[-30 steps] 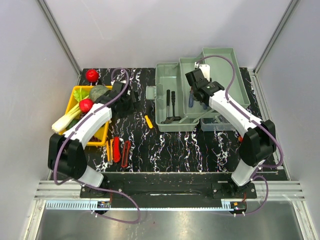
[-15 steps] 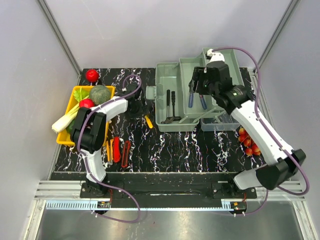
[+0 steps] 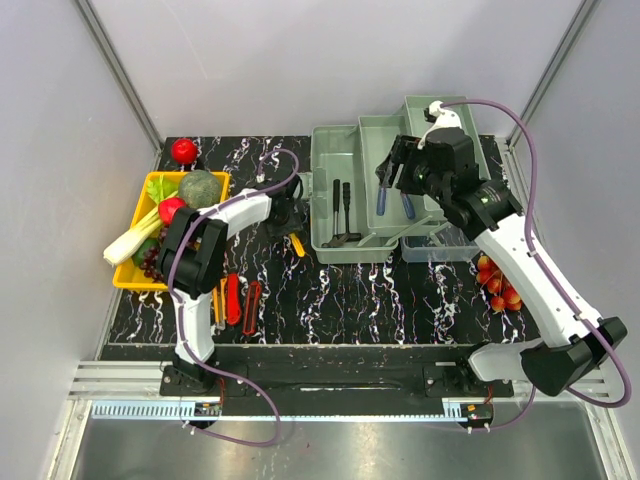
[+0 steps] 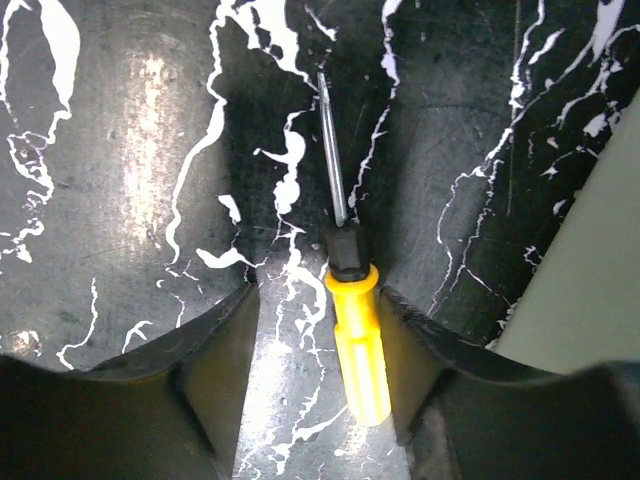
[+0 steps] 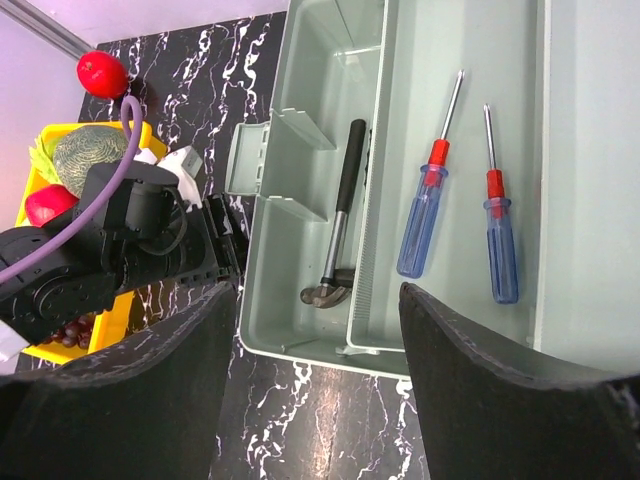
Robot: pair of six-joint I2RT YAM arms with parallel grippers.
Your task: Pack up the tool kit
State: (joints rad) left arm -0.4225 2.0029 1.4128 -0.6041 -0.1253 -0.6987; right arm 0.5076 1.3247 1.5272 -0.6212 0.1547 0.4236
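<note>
The left fingers [image 4: 215, 350] are spread around the yellow-handled metal screwdriver [image 4: 357, 340] lying on the black marbled worktop [image 4: 120, 150] just left of the grey-green plastic tool box [image 3: 317, 200], so next they should probably squeeze shut and lift it in.

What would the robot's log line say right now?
left gripper: open around yellow screwdriver | right gripper: open above toolbox | hammer: in toolbox
</note>
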